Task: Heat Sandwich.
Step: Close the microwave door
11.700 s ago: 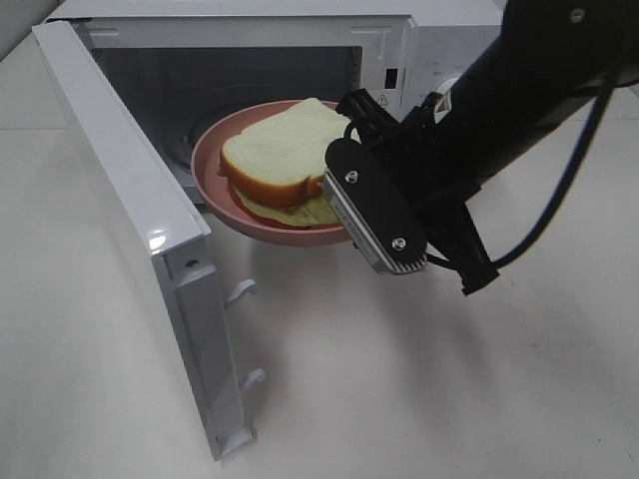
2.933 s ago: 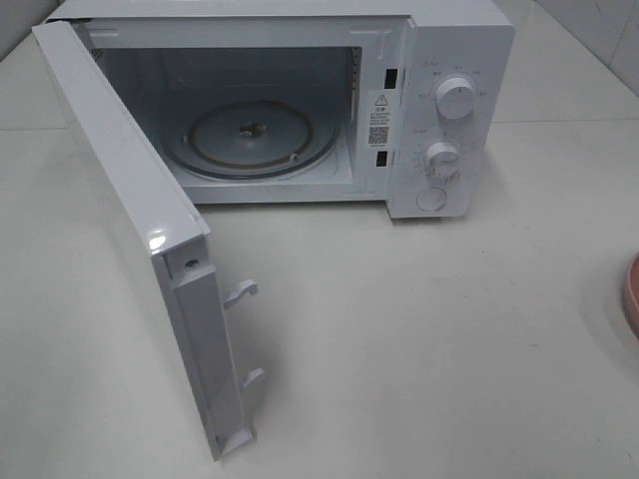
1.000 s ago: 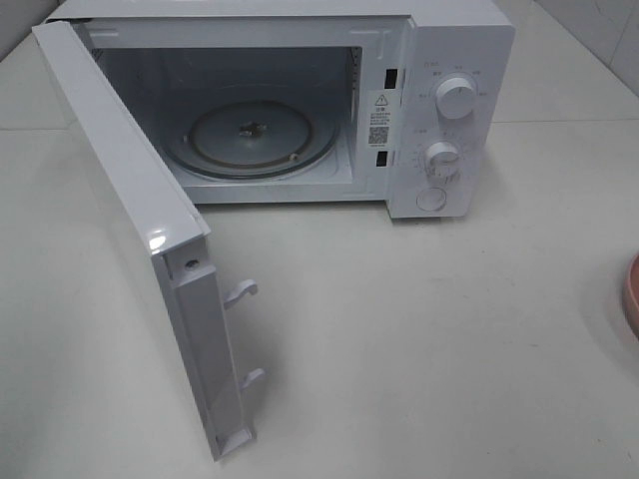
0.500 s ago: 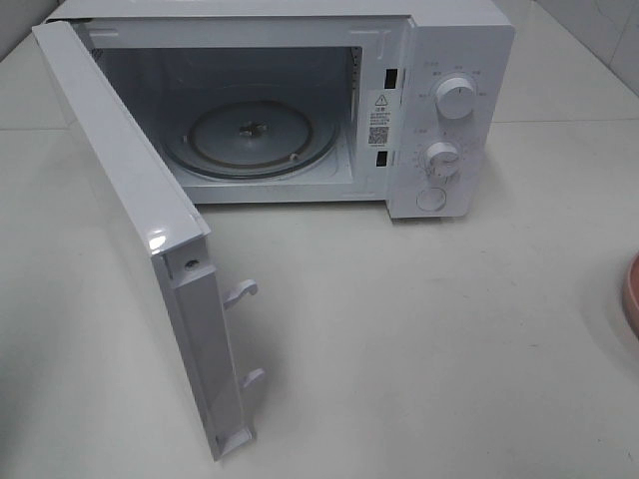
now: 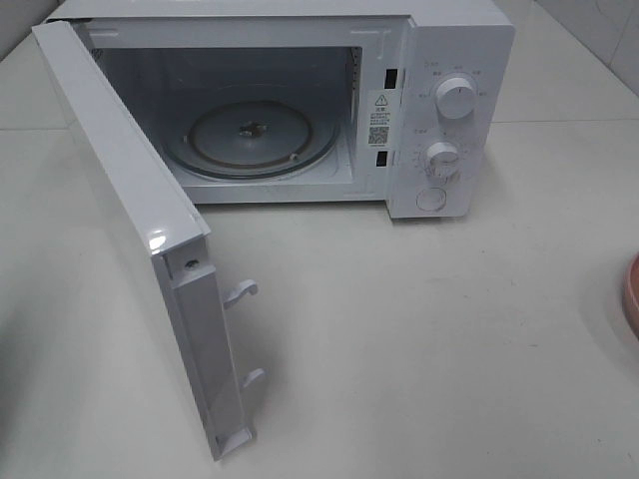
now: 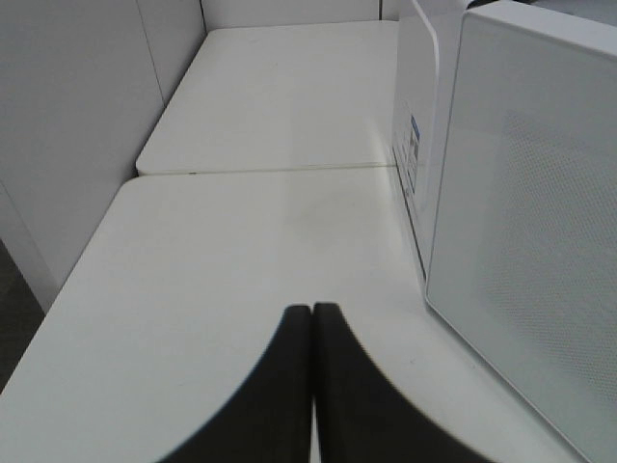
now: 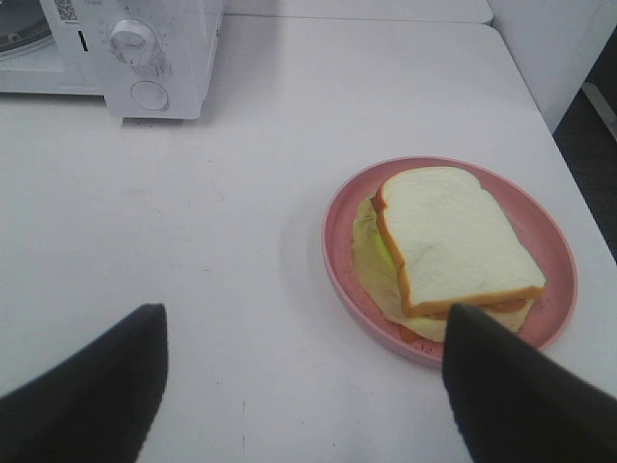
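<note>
White surfaces fill the scene: a white microwave point(image 5: 300, 100) stands at the far side of a pale table point(image 5: 429, 339), its door point(image 5: 140, 230) swung wide open toward the near left, so that the bare glass turntable point(image 5: 250, 138) inside shows. Two round knobs point(image 5: 455, 98) and a round button sit on the control panel at the right of the cavity. At the far right edge of the high view only a thin sliver of the pink plate point(image 5: 632, 299) shows, well apart from the microwave. The right wrist view shows that plate point(image 7: 337, 241) whole, resting on the table to the right of the microwave's control panel point(image 7: 145, 58). On it lies the sandwich point(image 7: 448, 241), a slice of pale bread with an orange-brown crust on top and yellow-green and orange layers peeping out beneath. The right gripper point(image 7: 299, 386) hovers on the near side of the plate with its dark jaws spread wide, holding nothing. The left gripper point(image 6: 313, 338) has its two black fingers pressed together, empty, above the table just beside the outer face of the open door point(image 6: 530, 251).
</note>
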Controlling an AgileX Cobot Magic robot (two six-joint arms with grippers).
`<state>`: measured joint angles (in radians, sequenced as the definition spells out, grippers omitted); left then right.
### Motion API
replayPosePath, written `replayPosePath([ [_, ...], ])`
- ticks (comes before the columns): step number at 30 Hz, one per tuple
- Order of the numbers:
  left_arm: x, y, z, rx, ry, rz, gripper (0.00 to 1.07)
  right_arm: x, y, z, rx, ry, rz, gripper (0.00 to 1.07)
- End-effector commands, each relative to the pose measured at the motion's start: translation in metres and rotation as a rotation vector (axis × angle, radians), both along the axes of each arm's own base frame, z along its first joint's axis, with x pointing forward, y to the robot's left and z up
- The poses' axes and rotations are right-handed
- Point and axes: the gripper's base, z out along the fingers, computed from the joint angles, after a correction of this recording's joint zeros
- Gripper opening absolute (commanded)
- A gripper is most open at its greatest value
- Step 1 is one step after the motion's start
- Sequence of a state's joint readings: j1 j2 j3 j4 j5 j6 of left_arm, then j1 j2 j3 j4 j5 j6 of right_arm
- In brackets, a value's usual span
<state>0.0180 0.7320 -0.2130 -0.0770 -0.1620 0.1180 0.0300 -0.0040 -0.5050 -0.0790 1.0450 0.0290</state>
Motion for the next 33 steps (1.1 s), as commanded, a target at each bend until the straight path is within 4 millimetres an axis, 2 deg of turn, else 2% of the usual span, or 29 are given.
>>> replayPosePath([
  [1,0.011,0.001,0.001,0.006,-0.086,0.010,0.00,-0.004,0.000,0.000,-0.007,-0.032,-0.004,0.76],
  [8,0.028,-0.002,-0.007,0.012,-0.109,-0.022,0.00,-0.004,0.000,0.000,-0.007,-0.032,-0.004,0.76],
  [16,0.042,-0.017,-0.020,-0.021,-0.088,-0.142,0.00,-0.004,0.000,0.000,-0.007,-0.032,-0.004,0.76],
  [19,0.046,-0.034,-0.028,-0.003,-0.067,-0.238,0.00,-0.004,0.000,0.000,-0.007,-0.032,-0.004,0.76],
  [33,0.054,-0.080,-0.058,-0.040,-0.012,-0.436,0.00,-0.004,0.000,0.000,-0.007,-0.032,-0.004,0.76],
])
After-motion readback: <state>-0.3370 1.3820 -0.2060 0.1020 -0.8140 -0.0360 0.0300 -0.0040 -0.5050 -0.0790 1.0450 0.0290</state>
